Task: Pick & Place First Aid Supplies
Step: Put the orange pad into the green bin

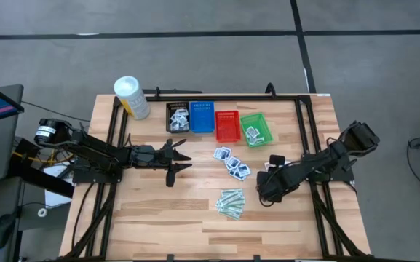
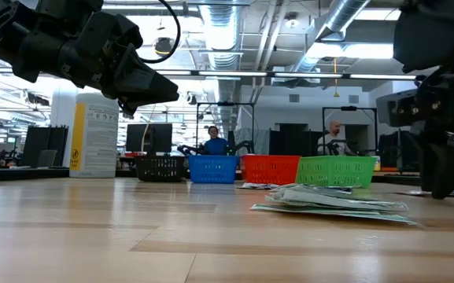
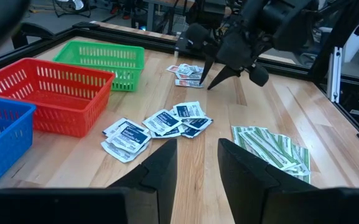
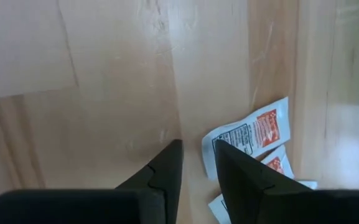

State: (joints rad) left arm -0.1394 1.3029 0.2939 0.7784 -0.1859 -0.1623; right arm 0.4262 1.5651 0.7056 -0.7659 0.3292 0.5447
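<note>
We look down on a wooden table (image 1: 159, 211), placing everything from the red basket (image 1: 228, 125) in the back row.

Far left of the red basket, our left gripper (image 1: 178, 161) hangs above bare wood with its fingers slightly apart and nothing between them. At the table's back-left corner stands a white tub (image 1: 132, 97).

Two places left of the red basket, the black basket (image 1: 177, 117) already holds several white packets (image 1: 180, 119). The blue basket (image 1: 201, 116), touching the red one's left side, looks empty, and so does the red basket.

Just in front of the red basket lie loose blue-print packets (image 1: 232, 162); farther in front, pale-green strips (image 1: 231, 203) sit in a heap.

The green basket (image 1: 256, 128), touching the red one's right side, holds a few packets.

Front-right of the red basket, our right gripper (image 4: 196, 163) points down, fingers a little apart and empty, just beside red-print packets (image 4: 254, 137).

We judge the sorting partly done: three loose groups remain.
</note>
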